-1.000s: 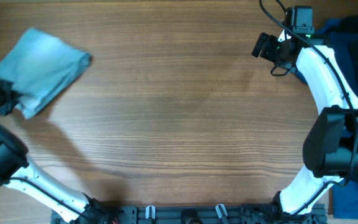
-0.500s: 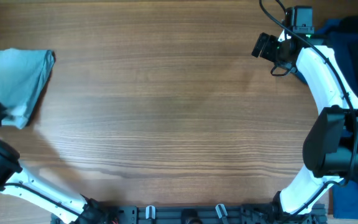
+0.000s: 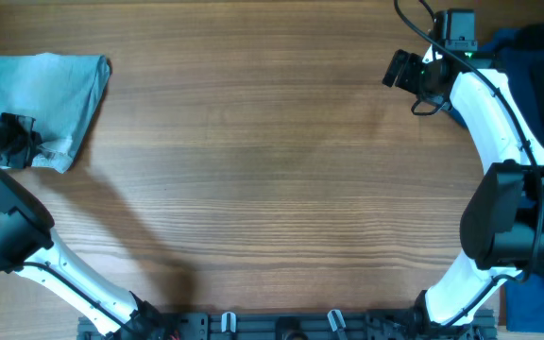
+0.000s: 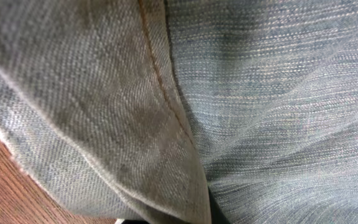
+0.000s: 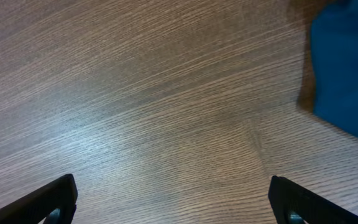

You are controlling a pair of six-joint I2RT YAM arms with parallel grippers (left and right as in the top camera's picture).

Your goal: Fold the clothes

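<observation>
From above, the denim shorts (image 3: 55,94) lie as a folded, slightly uneven bundle at the far left of the table (image 3: 253,189), well apart from everything else. The left gripper (image 3: 19,142) sits at the bundle's lower left corner with its jaws closed, and it appears to pinch the edge of the cloth there. The right gripper (image 3: 399,71) hangs over bare wood at the far right, near a dark blue garment (image 3: 536,47) that is not part of the work. In the left wrist view, faded denim fills almost the whole picture, with a stitched seam and a thick doubled edge, and only a little wood shows at the lower left; the fingers themselves are hidden. In the right wrist view, the two fingertips stand wide apart with nothing between them. I judge the denim to be soft but rather heavy and thick, not slippery and not fragile. The layers can slide open, so a grip on a seam or hem should hold best.
</observation>
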